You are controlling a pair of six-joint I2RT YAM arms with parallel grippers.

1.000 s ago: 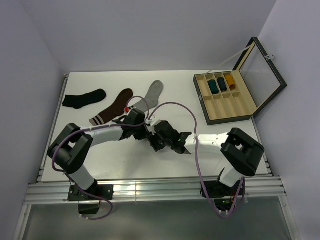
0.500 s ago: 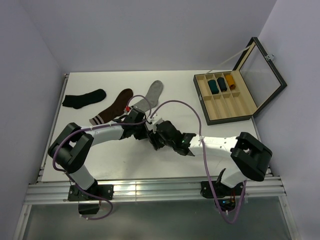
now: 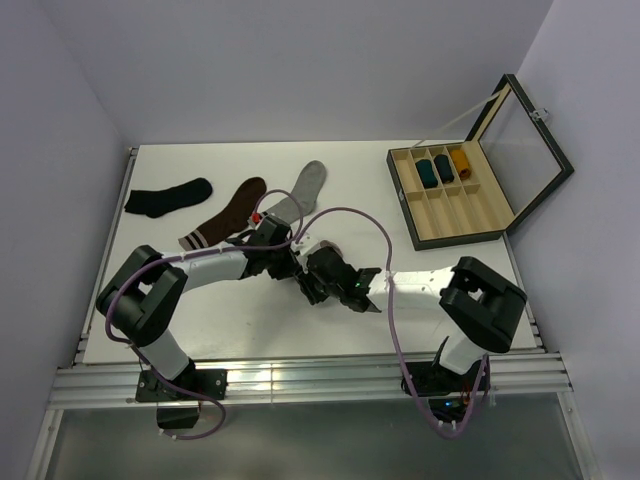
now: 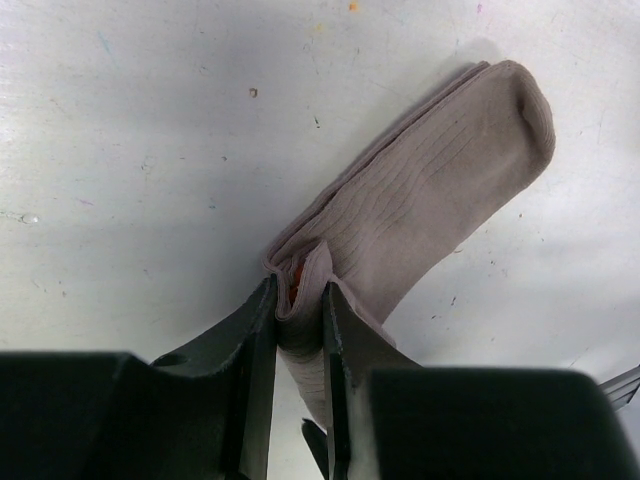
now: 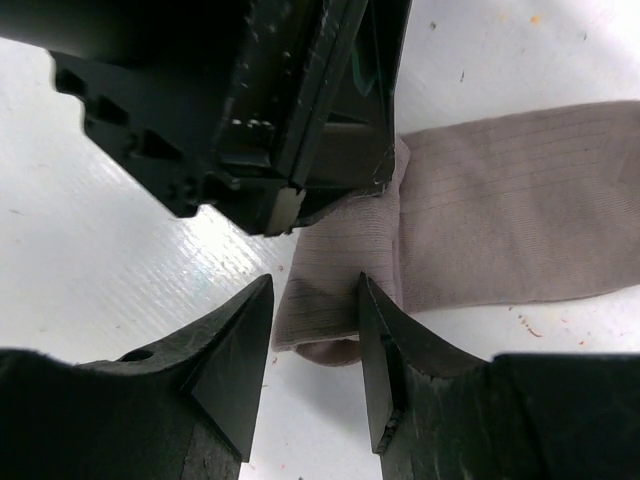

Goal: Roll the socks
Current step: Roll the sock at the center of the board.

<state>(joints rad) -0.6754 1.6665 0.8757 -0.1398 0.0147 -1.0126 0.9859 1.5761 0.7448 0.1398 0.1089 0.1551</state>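
Left gripper (image 4: pixel 298 292) is pinched narrow on a raised fold of the socks (image 4: pixel 430 190). Right gripper (image 5: pixel 315 288) stands half open, its fingers either side of the socks' near end, not clamped. The socks lie mostly flat, well left of the box (image 3: pixel 460 236), toe pointing away from the arms. No roll shows, so I judge the rolling barely begun. Both arms reach low and inward, their wrists close together left of the box.

My right gripper (image 5: pixel 315 292) still sits in the same place, close against my left gripper (image 4: pixel 300 292), its jaws narrowing around the folded end of the grey sock (image 5: pixel 500 220), while my right elbow (image 3: pixel 485 300) is drawn back in.
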